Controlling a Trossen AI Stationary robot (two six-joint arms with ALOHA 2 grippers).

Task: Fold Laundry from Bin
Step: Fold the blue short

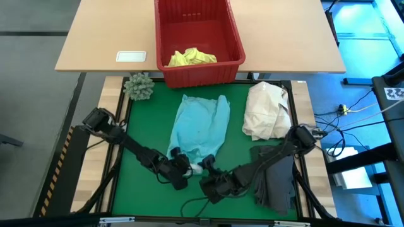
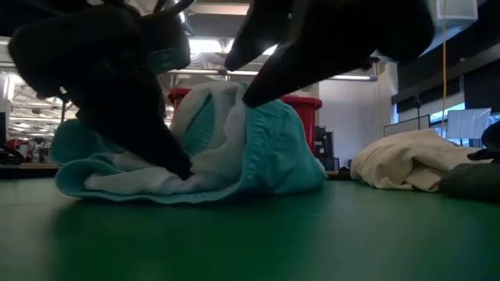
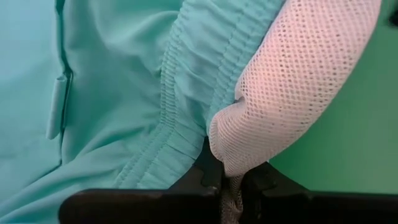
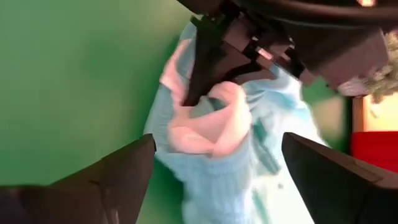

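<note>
From above, the turquoise garment (image 1: 202, 129) lies on the green tabletop (image 1: 145, 189), in front of the red bin (image 1: 197, 39), which holds a yellow garment (image 1: 191, 57). The left pincer (image 1: 188, 165) sits at the garment's near edge; the right pincer (image 1: 207, 167) is just beside it. A dark garment (image 1: 276, 180) lies under the right arm, and a cream bundle (image 1: 267, 110) lies near the bin.

From table height, the garment (image 2: 234, 148) is bunched up, with both dark pincers coming down onto it.

In the left wrist view, the left pincer (image 3: 231, 186) is clamped on white mesh lining (image 3: 298, 81) of the garment (image 3: 124, 81).

In the right wrist view, the right pincer (image 4: 217, 165) has its fingers (image 4: 124, 171) wide apart, the garment (image 4: 230, 155) between them, not gripped.
</note>
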